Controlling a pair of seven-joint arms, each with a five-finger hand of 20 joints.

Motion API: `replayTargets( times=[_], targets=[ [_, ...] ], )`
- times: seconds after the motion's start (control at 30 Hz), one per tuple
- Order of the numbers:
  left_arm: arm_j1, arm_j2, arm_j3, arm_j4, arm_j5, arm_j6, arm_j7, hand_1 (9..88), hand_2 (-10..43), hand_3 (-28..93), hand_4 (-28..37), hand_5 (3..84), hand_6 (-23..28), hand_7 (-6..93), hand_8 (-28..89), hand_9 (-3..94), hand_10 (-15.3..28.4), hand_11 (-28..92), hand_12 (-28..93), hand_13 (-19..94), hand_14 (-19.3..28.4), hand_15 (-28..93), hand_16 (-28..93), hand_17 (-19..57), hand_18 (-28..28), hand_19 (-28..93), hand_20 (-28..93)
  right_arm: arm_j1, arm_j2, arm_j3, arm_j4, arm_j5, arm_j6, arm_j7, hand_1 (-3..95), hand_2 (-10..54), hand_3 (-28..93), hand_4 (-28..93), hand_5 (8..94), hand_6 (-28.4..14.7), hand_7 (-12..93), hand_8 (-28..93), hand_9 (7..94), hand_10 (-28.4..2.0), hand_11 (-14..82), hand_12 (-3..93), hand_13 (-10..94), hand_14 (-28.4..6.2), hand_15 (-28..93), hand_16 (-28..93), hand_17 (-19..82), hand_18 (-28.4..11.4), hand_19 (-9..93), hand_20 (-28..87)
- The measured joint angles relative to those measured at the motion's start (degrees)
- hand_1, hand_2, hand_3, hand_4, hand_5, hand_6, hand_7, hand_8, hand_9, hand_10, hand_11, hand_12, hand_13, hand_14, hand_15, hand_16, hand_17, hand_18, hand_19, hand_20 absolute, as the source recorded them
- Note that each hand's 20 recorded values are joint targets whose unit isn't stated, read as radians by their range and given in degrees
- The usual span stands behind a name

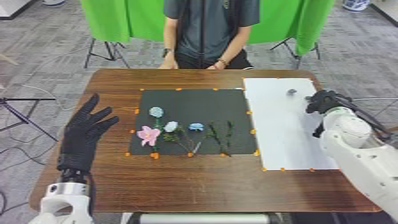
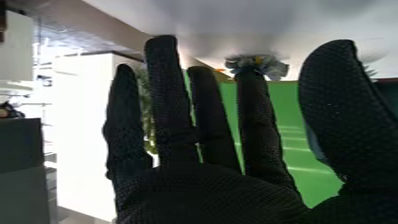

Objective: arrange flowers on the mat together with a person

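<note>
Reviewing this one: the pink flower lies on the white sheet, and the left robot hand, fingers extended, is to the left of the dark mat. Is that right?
Not quite. The head view shows the pink flower on the dark mat. The left robot hand is indeed left of it, fingers extended.

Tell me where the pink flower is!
In the head view, the pink flower lies near the left edge of the black mat, left of the white flower, below the pale blue one.

Head view: high, facing forward-down over surface [image 1: 209, 187]; right wrist view: close-up along fingers [image 2: 167, 95].
Green cloth [image 1: 289, 25] shared by both views.
</note>
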Motion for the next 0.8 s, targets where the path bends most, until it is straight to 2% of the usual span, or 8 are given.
replayTargets(
  times=[0.2, 0.37, 0.5, 0.57, 0.7, 0.8],
  targets=[
    [-0.2, -0.06, 0.0, 0.01, 0.1, -0.31, -0.55, 23.1, 4.3, 80, -28.3, 33.0, 2.9, 10.3, -9, 36.5, 16.9, 20, 8, 30, 25.8, 42, -6, -7.7, 23.8, 48, 15, 0.8, -0.1, -1.4, 0.0, -0.9, 0.0, 1.6, 31.9, -6.6, 80, -28, 43.5, 4.2, 19, -15, 45.3, -11.4, 11.2, 13.8, 49, -11.4, 47, 11, 13, -23.9, 63, 22],
    [-0.4, -0.06, 0.05, 0.11, 0.12, -0.43, -0.64, 23.1, 4.3, 80, -28.3, 33.1, 3.0, 10.3, -9, 36.5, 16.8, 20, 8, 30, 25.8, 42, -6, -7.7, 23.8, 48, 15, 1.5, 0.5, -3.4, 0.1, -2.1, 0.9, 1.8, 34.4, -7.4, 79, -28, 48.1, 5.6, 20, -15, 49.8, -10.4, 13.1, 13.7, 53, -10.7, 47, 11, 14, -24.2, 63, 21],
    [-1.1, 0.32, 0.78, 0.42, 0.01, -0.46, -0.4, 23.0, 4.3, 80, -28.3, 33.1, 3.0, 10.3, -9, 36.5, 16.8, 20, 8, 30, 25.8, 42, -7, -7.8, 23.8, 48, 15, 3.8, 1.0, -6.9, 1.9, -4.5, 1.6, 1.6, 40.7, -9.2, 76, -28, 56.7, 6.3, 21, -16, 59.3, -8.5, 17.1, 13.4, 59, -8.4, 47, 12, 17, -23.3, 65, 20],
    [-1.4, 0.67, 1.23, 0.57, -0.27, -0.47, -0.02, 23.0, 4.3, 80, -28.2, 33.0, 3.0, 10.4, -9, 36.5, 16.8, 20, 8, 30, 25.8, 42, -7, -7.8, 23.8, 48, 15, 5.8, 1.0, -9.5, 3.6, -6.1, 2.6, 1.7, 47.0, -9.4, 70, -28, 63.9, 6.3, 22, -10, 66.7, -6.7, 18.5, 15.4, 63, -6.5, 47, 16, 19, -21.8, 66, 20],
    [-1.9, 1.27, 1.74, 0.72, -1.07, -0.57, 0.75, 23.0, 4.3, 80, -28.2, 33.0, 2.9, 10.4, -9, 36.5, 16.8, 20, 8, 30, 25.8, 41, -7, -7.8, 23.8, 48, 15, 9.3, 0.7, -14.6, 7.2, -9.5, 6.3, 1.6, 56.4, -9.5, 62, -28, 76.2, 6.9, 25, -4, 82.5, -4.8, 8.8, 30.9, 68, -2.3, 47, 28, 21, -18.1, 69, 21],
    [-2.1, 1.32, 1.75, 0.74, -1.31, -0.58, 1.01, 22.9, 4.4, 80, -28.3, 33.0, 3.0, 10.3, -9, 36.5, 16.8, 20, 8, 30, 25.9, 41, -7, -7.8, 23.8, 48, 15, 9.9, 0.3, -14.9, 7.6, -11.2, 7.5, 1.2, 58.4, -9.5, 61, -28, 79.4, 6.9, 26, -2, 86.5, -4.1, 10.0, 34.1, 70, -1.2, 48, 30, 22, -15.7, 71, 22]
  ],
)
